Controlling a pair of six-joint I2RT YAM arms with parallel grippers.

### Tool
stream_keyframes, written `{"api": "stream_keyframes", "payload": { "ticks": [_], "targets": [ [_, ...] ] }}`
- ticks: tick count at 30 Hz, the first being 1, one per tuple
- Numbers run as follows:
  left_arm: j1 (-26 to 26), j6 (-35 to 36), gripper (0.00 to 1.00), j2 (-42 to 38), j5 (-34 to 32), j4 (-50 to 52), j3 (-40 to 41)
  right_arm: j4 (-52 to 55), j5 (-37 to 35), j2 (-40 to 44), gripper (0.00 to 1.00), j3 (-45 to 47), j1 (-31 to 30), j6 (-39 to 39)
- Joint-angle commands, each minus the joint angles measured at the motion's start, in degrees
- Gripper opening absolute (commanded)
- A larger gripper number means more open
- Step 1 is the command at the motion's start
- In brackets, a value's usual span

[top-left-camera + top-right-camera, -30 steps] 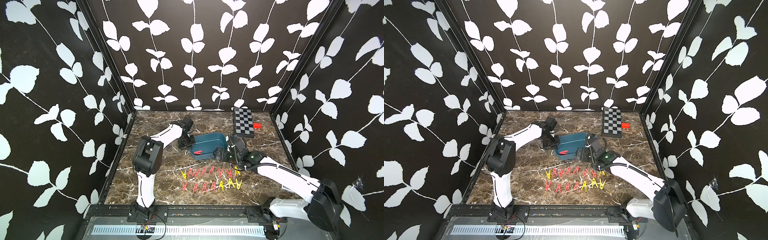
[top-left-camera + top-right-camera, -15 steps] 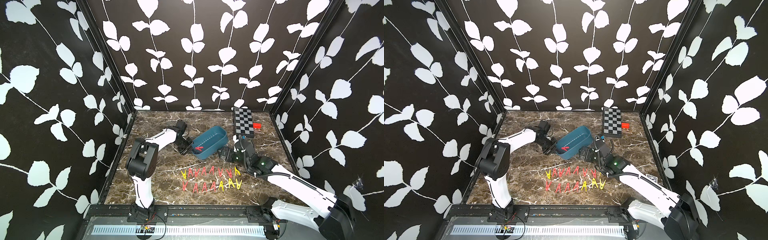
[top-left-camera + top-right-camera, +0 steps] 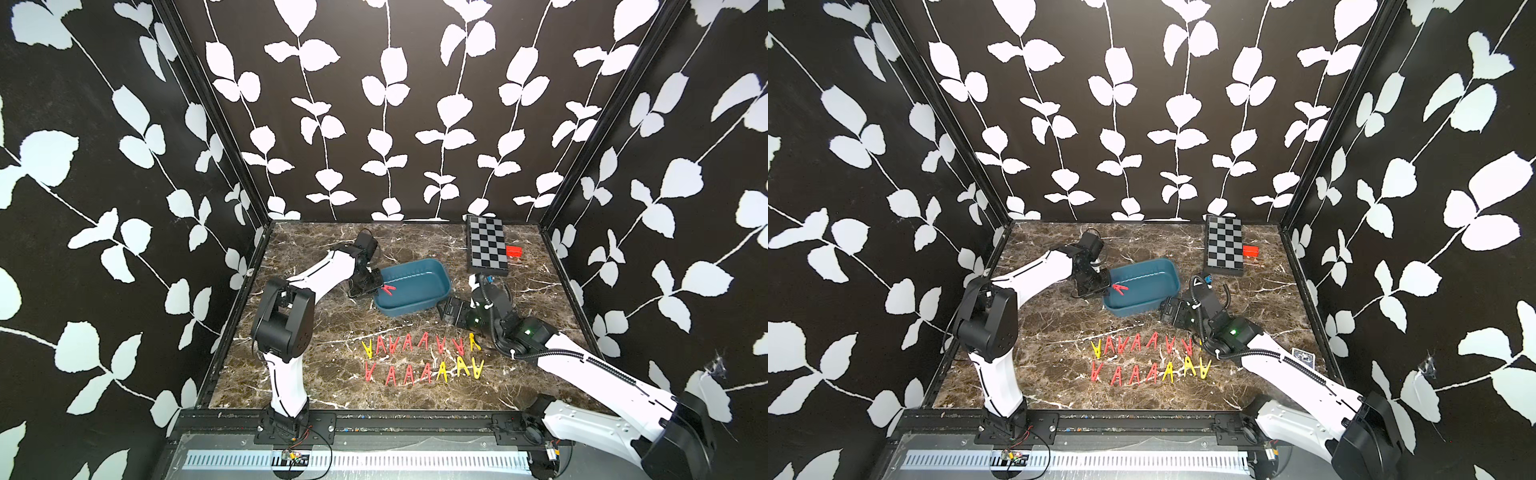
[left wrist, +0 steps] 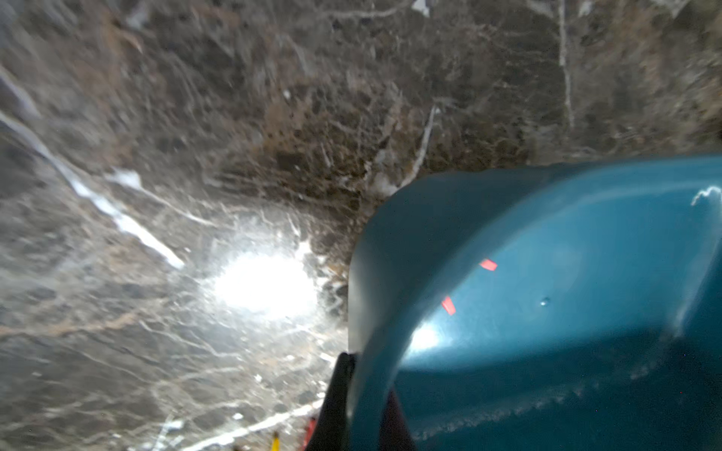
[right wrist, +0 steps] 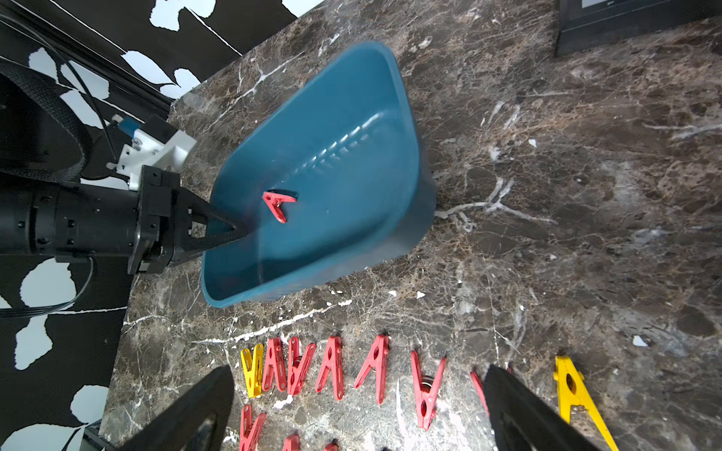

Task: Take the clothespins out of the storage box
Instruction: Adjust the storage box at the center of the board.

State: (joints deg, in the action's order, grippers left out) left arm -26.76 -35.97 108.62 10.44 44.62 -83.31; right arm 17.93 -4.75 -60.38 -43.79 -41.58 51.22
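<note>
The left gripper (image 5: 238,230) pinches the seemingly tilted box (image 5: 351,117). A red clothespin (image 5: 278,205) lies inside; beside the box the right gripper (image 3: 451,311) stands spread.

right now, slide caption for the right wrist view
Left fingers clamp the rim of the teal storage box, one red clothespin inside; red and yellow clothespins lie in rows alongside

Blurred brown marble bench (image 4: 195,117) with a white glare patch (image 4: 265,287). Filling one side, the glossy teal storage box (image 4: 547,242), its wall pinched by the left hand (image 4: 367,406), one black finger (image 4: 338,394) outside. Two small red flecks (image 4: 488,264) on the teal, unclear what. Beside the finger, clothespins (image 4: 275,444): yellow and red tips.
</note>
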Motion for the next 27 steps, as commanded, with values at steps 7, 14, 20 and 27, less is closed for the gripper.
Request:
{"api": "stream_keyframes", "payload": {
  "ticks": [7, 14, 20, 27],
  "targets": [
    [-1.58, 11.48, 0.0, -0.06, -9.97, -4.37, 0.0, 0.83, -0.79, -1.4, 0.99, -2.45, -0.72, 0.15],
    [-1.62, 13.48, 0.0, 2.83, -10.92, -5.31, -1.1, 2.54, -0.71, -4.4, 0.99, -5.26, -0.91, -2.03],
    [-1.6, 12.81, 0.01, 5.2, -9.66, -4.81, -2.36, 2.66, 0.03, -6.86, 0.99, -7.34, -1.0, -3.05],
    [-1.62, 12.22, 0.38, 3.44, -10.46, -3.93, -2.46, 2.48, 0.58, -8.33, 0.99, -8.5, -1.21, -3.89]
  ]
}}
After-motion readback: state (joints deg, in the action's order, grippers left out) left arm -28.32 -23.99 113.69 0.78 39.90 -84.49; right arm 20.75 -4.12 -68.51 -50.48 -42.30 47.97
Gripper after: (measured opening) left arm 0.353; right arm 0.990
